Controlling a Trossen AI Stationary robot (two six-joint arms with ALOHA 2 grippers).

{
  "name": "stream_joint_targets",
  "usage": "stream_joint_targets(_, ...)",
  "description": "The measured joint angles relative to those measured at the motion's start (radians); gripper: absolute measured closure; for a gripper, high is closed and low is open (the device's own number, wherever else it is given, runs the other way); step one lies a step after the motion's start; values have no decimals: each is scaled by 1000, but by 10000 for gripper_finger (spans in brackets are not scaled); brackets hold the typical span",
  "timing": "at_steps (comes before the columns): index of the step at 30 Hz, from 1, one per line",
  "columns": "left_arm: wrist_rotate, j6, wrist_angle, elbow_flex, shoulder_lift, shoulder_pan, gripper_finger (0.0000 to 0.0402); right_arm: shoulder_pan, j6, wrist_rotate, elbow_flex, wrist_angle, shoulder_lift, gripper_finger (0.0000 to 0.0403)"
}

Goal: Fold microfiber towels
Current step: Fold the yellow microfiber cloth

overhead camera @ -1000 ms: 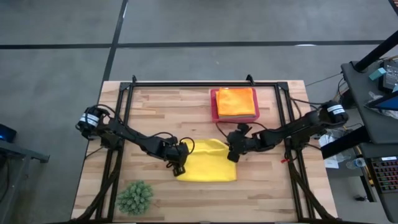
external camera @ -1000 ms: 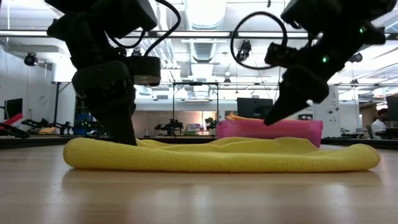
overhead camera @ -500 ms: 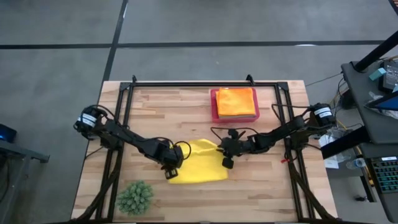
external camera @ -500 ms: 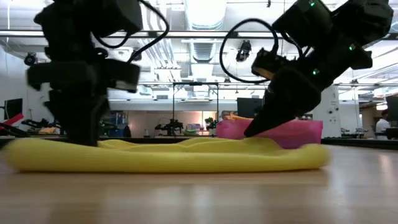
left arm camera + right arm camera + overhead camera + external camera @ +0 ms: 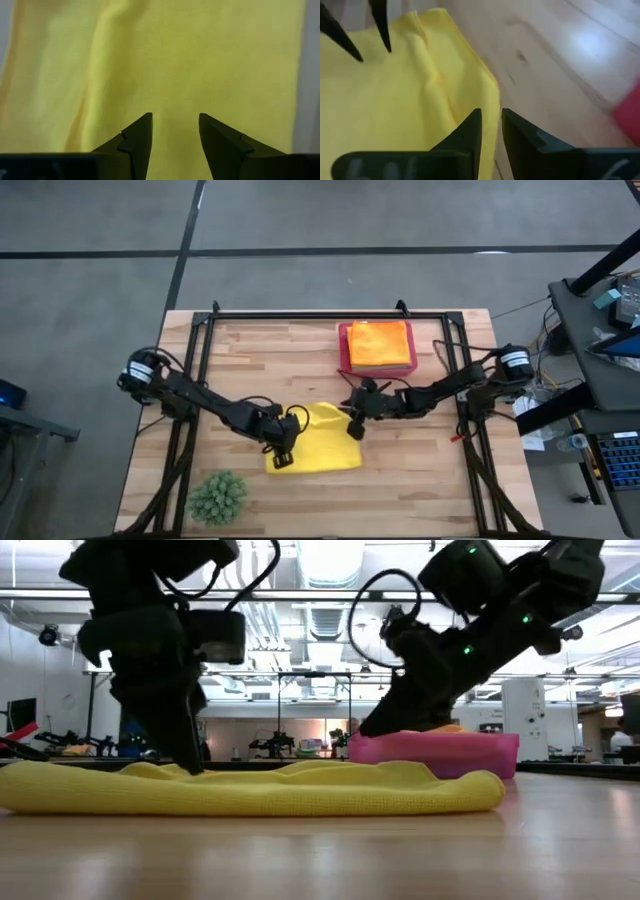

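Towel [image 5: 315,442], the yellow one, lay flat on the wooden table [image 5: 420,480] between my two pincers. My left pincer [image 5: 281,456] stood on its left edge with the fingers [image 5: 137,140] parted, the cloth showing in the gap; I could not tell whether it had any hold. My right pincer [image 5: 354,426] hung at the towel's far right corner, its fingers [image 5: 470,132] nearly together with only a slit between them, and nothing was in them. An orange towel [image 5: 379,343] lay in the pink tray [image 5: 345,360] farther back.

Rumpled yellow towel [image 5: 318,443] mid-table; orange towel [image 5: 379,343] folded in tray.
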Motion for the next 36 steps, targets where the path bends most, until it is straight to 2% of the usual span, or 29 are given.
stream_joint_targets(3,-6,0,28,-12,17,0,256,-3,-39,-3,22,0,48,337)
stream_joint_targets(16,-9,-1,48,-21,37,0,256,-31,-28,-24,111,16,186,337)
stream_joint_targets(20,-9,-1,50,-21,37,0,256,-31,-41,-176,136,16,196,339)
stream_joint_targets(22,-8,-1,50,-21,37,0,256,-20,-47,-214,147,18,196,345)
stream_joint_targets(32,-8,-2,50,-21,37,0,256,86,-182,-222,185,3,191,390)
stream_joint_targets(36,-8,-1,47,-18,31,0,256,95,-166,-221,194,-49,191,394)
